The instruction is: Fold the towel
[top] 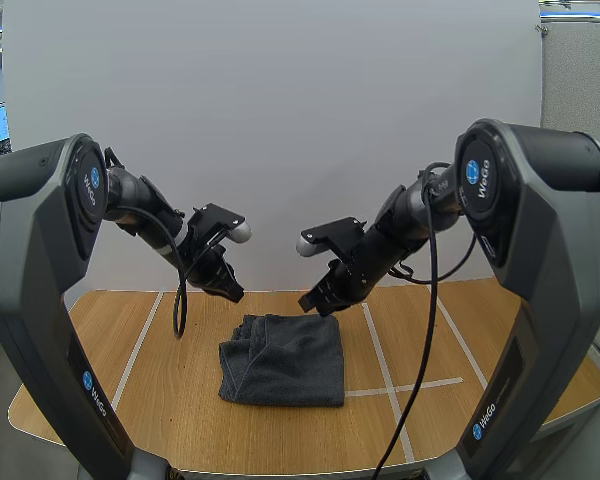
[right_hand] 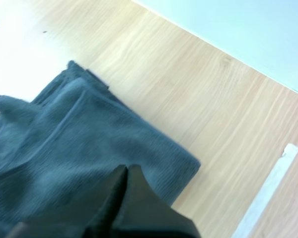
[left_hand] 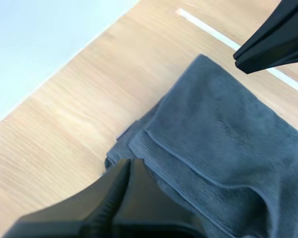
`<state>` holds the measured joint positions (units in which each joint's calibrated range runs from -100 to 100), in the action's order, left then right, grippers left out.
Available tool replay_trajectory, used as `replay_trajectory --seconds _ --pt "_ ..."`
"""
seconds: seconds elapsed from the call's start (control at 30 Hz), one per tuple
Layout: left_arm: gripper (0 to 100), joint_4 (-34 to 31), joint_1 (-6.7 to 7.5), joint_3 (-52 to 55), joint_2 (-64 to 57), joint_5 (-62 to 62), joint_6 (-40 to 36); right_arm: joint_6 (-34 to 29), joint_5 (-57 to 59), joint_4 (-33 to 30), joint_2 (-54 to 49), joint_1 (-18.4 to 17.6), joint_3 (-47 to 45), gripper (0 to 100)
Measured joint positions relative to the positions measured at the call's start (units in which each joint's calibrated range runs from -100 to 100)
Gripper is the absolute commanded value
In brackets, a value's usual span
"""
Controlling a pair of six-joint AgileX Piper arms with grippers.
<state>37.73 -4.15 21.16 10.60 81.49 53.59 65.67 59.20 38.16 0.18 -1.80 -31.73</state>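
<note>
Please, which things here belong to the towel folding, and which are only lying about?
Belong to the job:
- the dark grey towel, lying in folded layers
- the left gripper and the right gripper, both shut on nothing, above the towel's far edge

Only there:
- the wooden table
- the white tape lines on it

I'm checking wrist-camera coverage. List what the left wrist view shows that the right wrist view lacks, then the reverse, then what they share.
From the left wrist view: the left gripper, its fingers shut as one wedge over the towel's stacked, ribbed edge, and the right gripper seen from outside, its tip over the towel's far side.

From the right wrist view: the right gripper's own fingers, shut together over the towel, and one rounded towel corner beside bare wood.

In both: the dark grey towel lying folded on the table, with white tape on the wood, and no fingers pinching the cloth.
</note>
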Motion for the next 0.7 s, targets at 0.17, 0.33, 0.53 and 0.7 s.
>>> replay_trajectory --seconds 0.17,0.33,0.53,0.7 --pt "0 0.0 0.0 -2.6 5.7 -0.2 -1.0 -0.3 -0.3 -0.1 5.2 0.1 2.9 0" --pt "0 1.3 0.0 -3.0 9.0 0.4 -0.8 -0.6 -2.0 -0.1 9.2 1.6 3.7 0" --pt "0 1.9 0.0 -3.4 11.8 0.7 -0.6 -0.6 -2.0 -0.1 12.2 3.0 3.8 0" --pt "0 2.5 0.0 -3.4 13.8 0.7 -0.6 0.2 -0.9 2.1 12.6 3.0 3.8 0"
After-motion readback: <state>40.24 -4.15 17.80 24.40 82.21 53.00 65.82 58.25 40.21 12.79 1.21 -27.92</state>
